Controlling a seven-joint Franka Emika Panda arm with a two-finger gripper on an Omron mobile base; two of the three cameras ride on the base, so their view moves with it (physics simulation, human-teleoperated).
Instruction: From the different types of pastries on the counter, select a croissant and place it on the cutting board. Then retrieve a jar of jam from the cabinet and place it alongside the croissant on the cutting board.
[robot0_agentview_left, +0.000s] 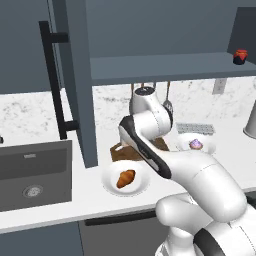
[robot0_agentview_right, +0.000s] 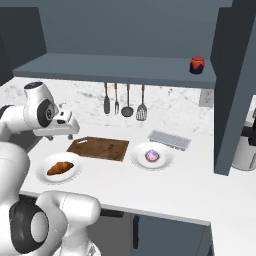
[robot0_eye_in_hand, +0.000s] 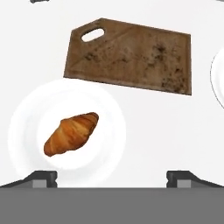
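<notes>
Jaws: spread wide, empty, held above croissant (robot0_eye_in_hand: 71, 133) | Risk: pastry may be nudged off plate (robot0_eye_in_hand: 26, 131) if descent is off-centre

Bright, even rendered light — soft faint shadows, slightly blurry detail.

Below my hand, the golden-orange croissant (robot0_eye_in_hand: 71, 133) lies on its side, ridges dark brown, in the middle of a round white plate (robot0_eye_in_hand: 26, 109) on the white surface (robot0_agentview_right: 165, 187). Just beyond the plate lies the dark-brown cutting board (robot0_eye_in_hand: 131, 57), flat and bare, its handle hole at the end nearer the croissant. The pinkish-purple frosted pastry (robot0_agentview_right: 152, 155) rests on a second white plate (robot0_agentview_right: 137, 159) beside the board's other end. The small red jar of jam (robot0_agentview_right: 197, 65) stands upright on the open cabinet's shelf (robot0_agentview_right: 115, 70).
</notes>
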